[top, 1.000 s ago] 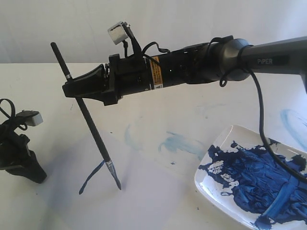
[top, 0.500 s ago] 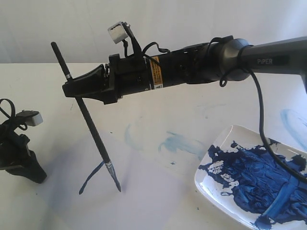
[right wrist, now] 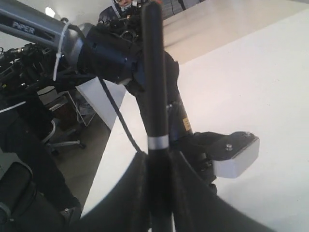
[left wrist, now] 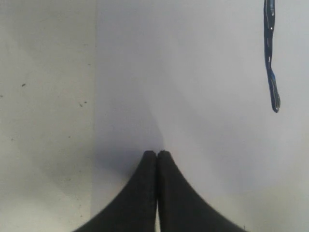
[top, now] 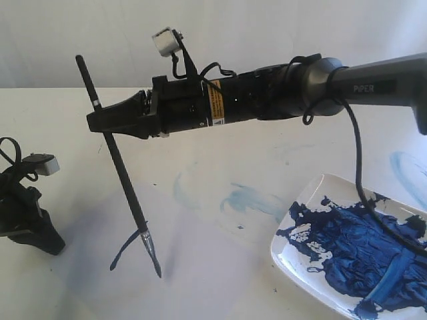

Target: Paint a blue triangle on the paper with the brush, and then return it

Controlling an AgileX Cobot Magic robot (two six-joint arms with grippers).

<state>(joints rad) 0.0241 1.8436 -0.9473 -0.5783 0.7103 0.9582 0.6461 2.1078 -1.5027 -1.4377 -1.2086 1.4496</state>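
Brush [top: 123,180] tip has slid a bit lower on the paper [top: 213,280], just beside the one blue stroke [top: 125,250], so I'd guess side two is starting. Right claw [top: 100,124] pinches the handle; left claw [left wrist: 157,159] sits pressed together, empty.

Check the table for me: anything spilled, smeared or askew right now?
In the exterior view, pale blue smears mark the surface left of the plate, and another smear near the right edge, stray paint away from the single dark stroke by the brush tip. Nothing else stands out.
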